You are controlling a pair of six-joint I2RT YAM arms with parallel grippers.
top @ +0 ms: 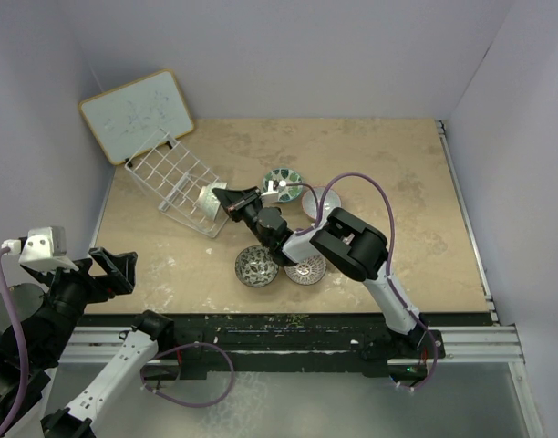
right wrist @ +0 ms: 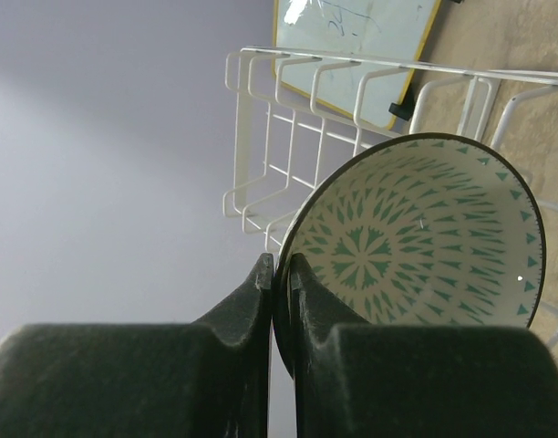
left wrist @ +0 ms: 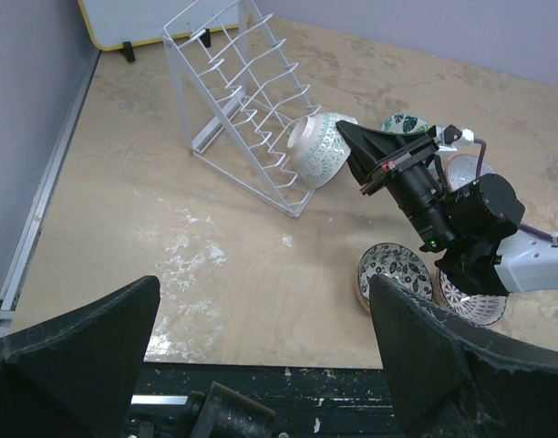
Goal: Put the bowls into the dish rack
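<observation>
My right gripper (right wrist: pixel 281 266) is clamped on the rim of the green-white bowl (right wrist: pixel 416 237), holding it on edge at the white dish rack's (right wrist: pixel 288 119) end. My left gripper (top: pixel 110 266) hangs with its jaws apart, well away from them.

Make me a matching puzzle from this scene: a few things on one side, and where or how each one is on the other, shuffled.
1. whiteboard
2. green-triangle bowl
3. left gripper
4. black-and-white bowl

A. open, holding nothing
B. sitting open-side up on the table
C. pinched by the right gripper at the dish rack
D. in the far left corner, behind the dish rack

Pairs: 1-D, 2-C, 3-A, 4-B.
</observation>
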